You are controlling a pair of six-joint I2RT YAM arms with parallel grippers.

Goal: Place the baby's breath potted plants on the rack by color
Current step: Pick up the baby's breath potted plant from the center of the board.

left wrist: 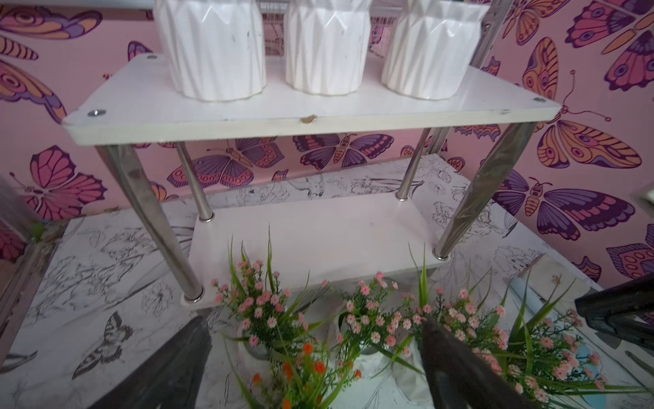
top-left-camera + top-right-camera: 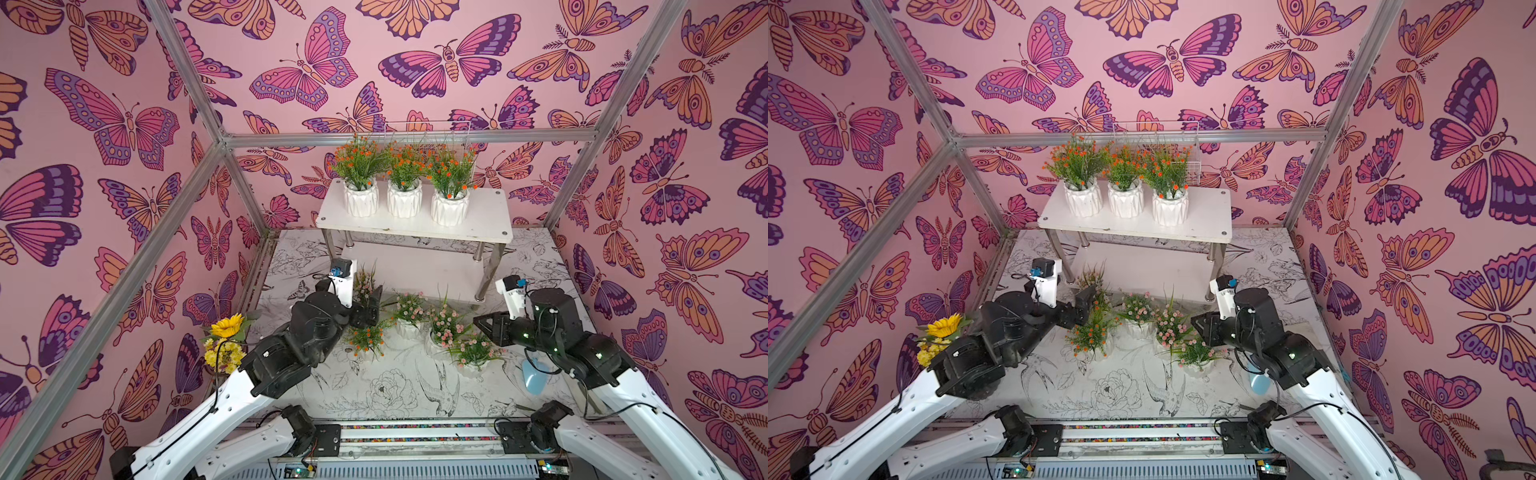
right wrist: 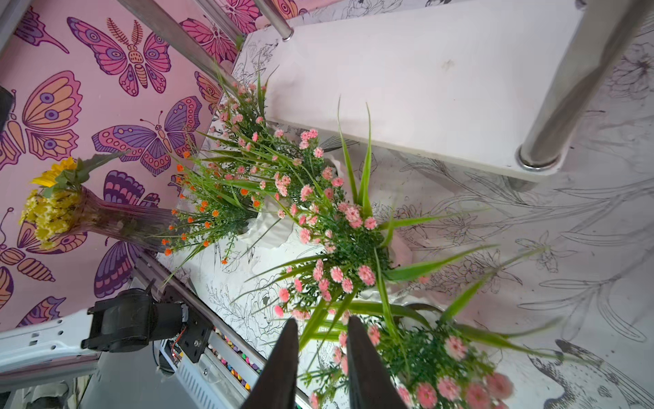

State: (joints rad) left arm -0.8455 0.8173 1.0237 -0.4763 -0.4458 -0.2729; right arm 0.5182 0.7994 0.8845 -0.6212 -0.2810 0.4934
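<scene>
While 3 orange-bloom pots (image 2: 404, 202) top rack (image 2: 478, 232), L end effector (image 1: 315, 320) gapes, R end effector (image 3: 322, 320) ajar; both empty.

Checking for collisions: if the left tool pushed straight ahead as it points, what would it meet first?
Probably the orange-flowered plant, whose sprigs sit between the open fingers of the left tool; a pink-flowered plant stands just behind. Depth is unclear.

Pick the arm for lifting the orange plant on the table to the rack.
Left. The left gripper is open at the orange plant, which shows between its fingers in the wrist view. The right gripper is only narrowly open, beside pink plants and farther off.
</scene>
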